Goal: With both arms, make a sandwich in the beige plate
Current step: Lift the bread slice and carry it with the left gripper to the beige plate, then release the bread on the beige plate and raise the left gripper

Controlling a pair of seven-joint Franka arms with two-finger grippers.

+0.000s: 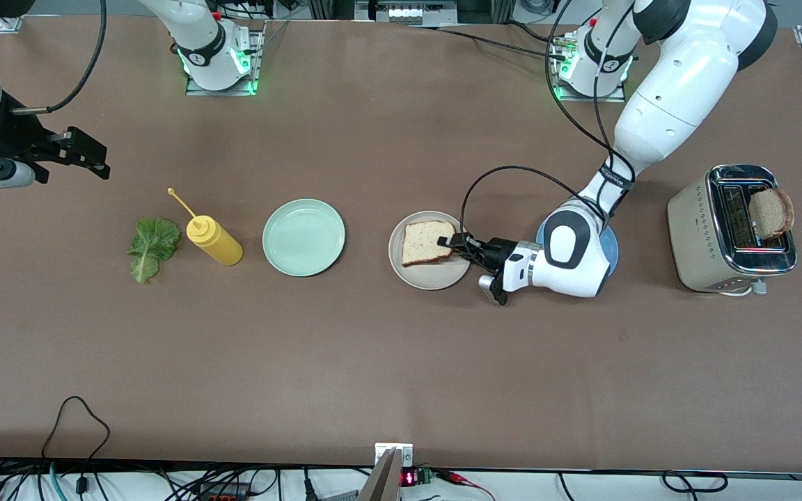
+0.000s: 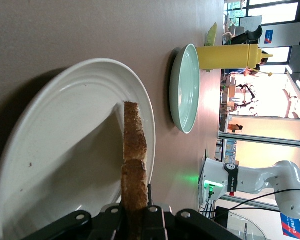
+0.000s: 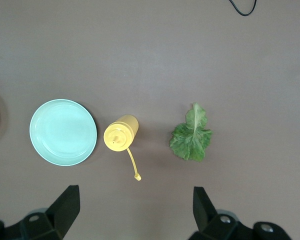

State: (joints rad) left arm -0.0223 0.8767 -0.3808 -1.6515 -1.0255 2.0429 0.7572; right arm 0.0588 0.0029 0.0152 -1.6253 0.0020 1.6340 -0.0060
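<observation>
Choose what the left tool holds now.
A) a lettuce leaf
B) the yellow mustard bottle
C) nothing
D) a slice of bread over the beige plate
D: the left tool is shut on the edge of a bread slice over the beige plate.

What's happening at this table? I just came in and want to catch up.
The left gripper is shut on a bread slice, holding it over the beige plate. The right gripper hangs open above the table's right-arm end, waiting. The lettuce leaf lies untouched beside the mustard bottle and the green plate. A second bread slice sits in the toaster.
</observation>
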